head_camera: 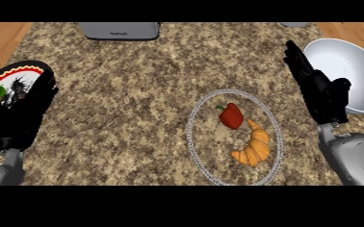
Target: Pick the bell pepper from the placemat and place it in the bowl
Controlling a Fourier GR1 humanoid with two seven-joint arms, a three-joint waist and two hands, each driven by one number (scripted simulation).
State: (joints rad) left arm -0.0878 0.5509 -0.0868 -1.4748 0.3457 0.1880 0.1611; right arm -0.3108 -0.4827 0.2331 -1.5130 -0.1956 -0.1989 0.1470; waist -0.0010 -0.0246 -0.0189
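red pepper (pixel 231 116) sits on the round mat (pixel 201 166) beside a croissant (pixel 253 147); right hand (pixel 318 92) open-fingered, empty, by the bowl (pixel 335 60); left hand (pixel 25 113) open too.

- A croissant (pixel 253 148) is seen toward the counter's (pixel 128 96) near edge, right of the middle, curved, with its upper tip pointing toward the far edge.
- A grey appliance (pixel 119 30) is set at the counter's far edge, left of the middle, and is cut off by the view.
- A patterned plate (pixel 25 77) is seen at the left edge.
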